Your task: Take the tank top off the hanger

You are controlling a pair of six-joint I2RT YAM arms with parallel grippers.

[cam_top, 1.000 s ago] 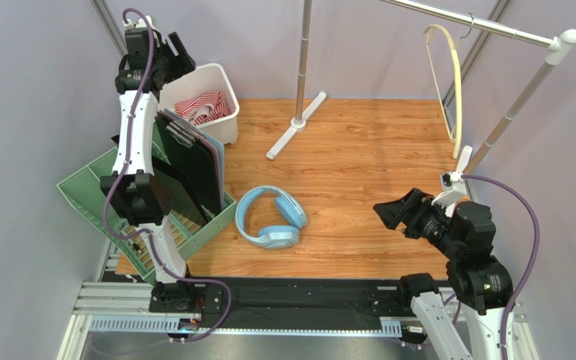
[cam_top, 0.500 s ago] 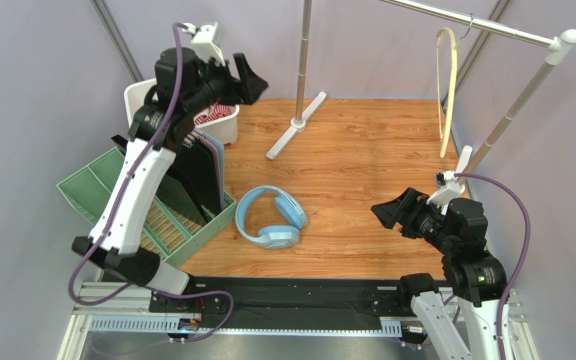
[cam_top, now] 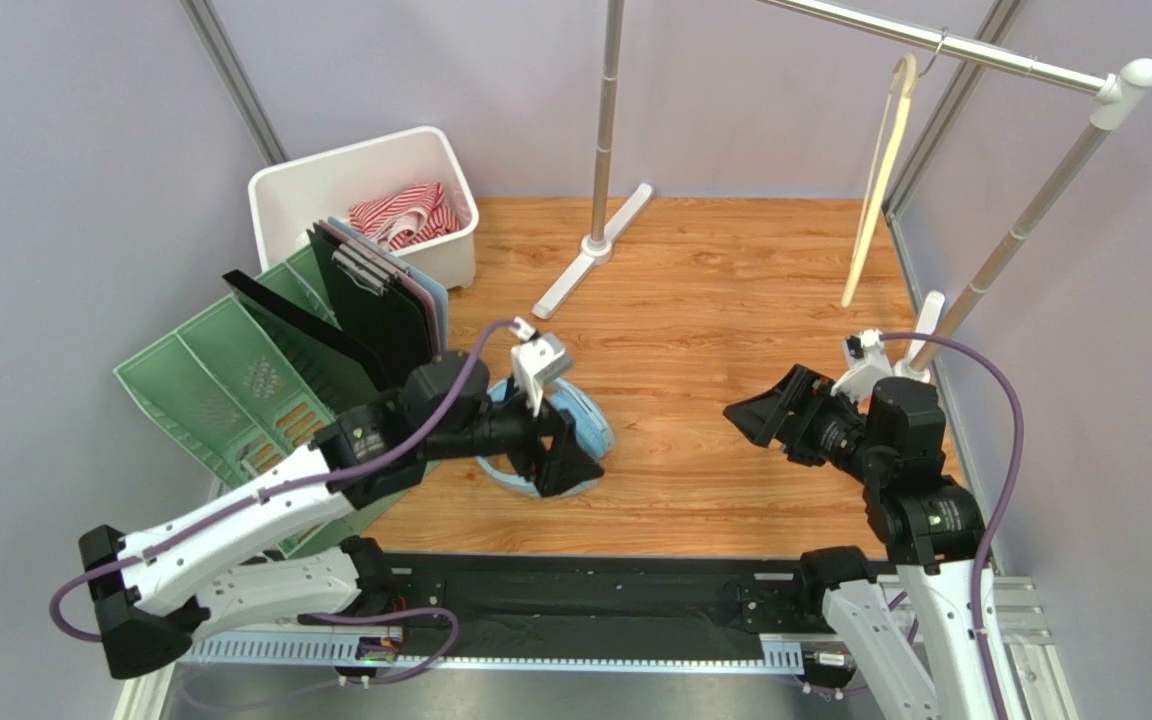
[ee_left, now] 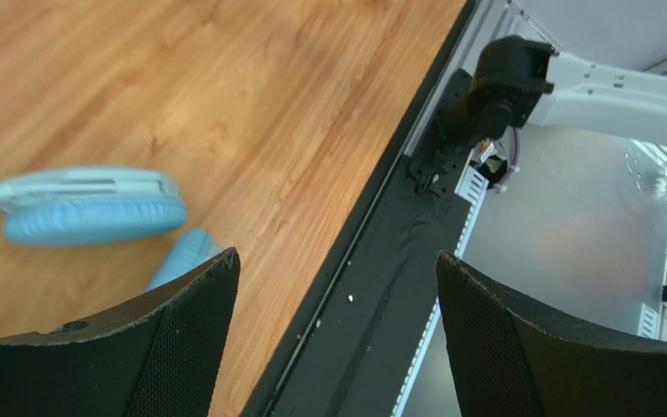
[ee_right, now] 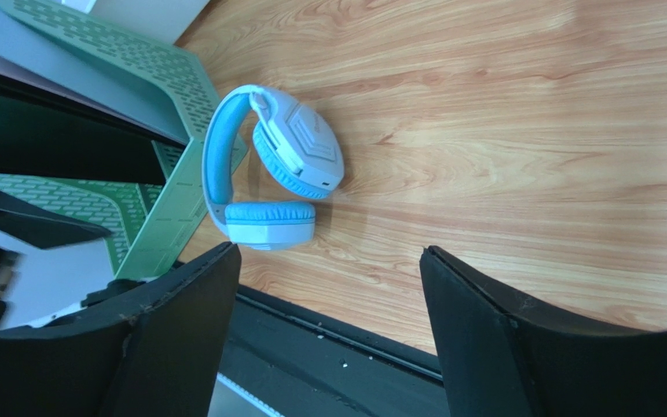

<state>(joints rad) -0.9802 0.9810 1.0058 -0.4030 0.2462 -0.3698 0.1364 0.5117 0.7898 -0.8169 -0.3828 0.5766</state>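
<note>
The red-and-white striped tank top [cam_top: 409, 213] lies bunched in the white bin [cam_top: 312, 165] at the back left. The cream hanger [cam_top: 880, 165] hangs bare from the silver rail [cam_top: 988, 53] at the back right, tilted so its lower end points left. My left gripper [cam_top: 570, 458] is open and empty, well above the blue headphones near the table's front edge; in the left wrist view [ee_left: 335, 254] nothing lies between its jaws. My right gripper [cam_top: 767, 417] is open and empty at the front right, pointing left; it shows the same in its wrist view [ee_right: 328, 250].
Blue headphones [cam_top: 588, 423] lie mid-table, also seen in the left wrist view [ee_left: 93, 217] and the right wrist view [ee_right: 276, 169]. A green rack [cam_top: 222, 375] with dark folders [cam_top: 387, 293] stands left. The clothes rack's pole [cam_top: 608, 105] and foot [cam_top: 590, 255] stand at the back.
My left arm has swung from above the bin down to the front middle, over the headphones. The hanger has swung, its lower end now further left. My right gripper has shifted slightly left.
</note>
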